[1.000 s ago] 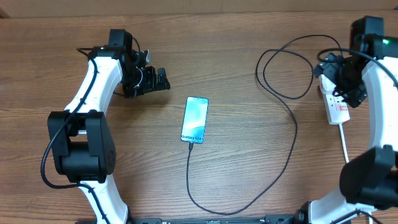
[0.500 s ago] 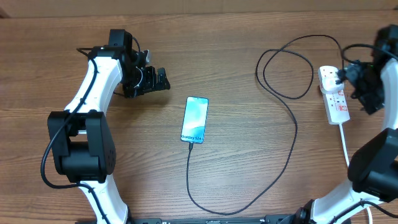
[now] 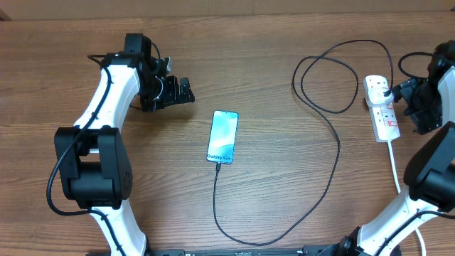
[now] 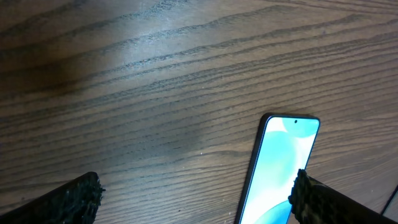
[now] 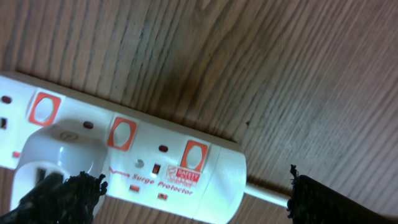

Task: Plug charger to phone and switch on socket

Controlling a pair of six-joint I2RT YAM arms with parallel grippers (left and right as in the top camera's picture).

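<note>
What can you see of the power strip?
The power strip is white plastic, oblong, lying flat on the wooden table near its right edge. Orange-red rocker switches run along one side beside a Surge Protector label. A white plug sits in one outlet; the thick white cord leaves the near end. Switch positions are unclear.

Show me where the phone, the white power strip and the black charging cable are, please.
phone (image 3: 222, 136): overhead view, middle of its lit blue screen.
socket (image 3: 387, 124): overhead view, white body by the red-marked switches.
charger (image 3: 338, 151): overhead view, thin black cable, on the curve between phone and socket.
</note>
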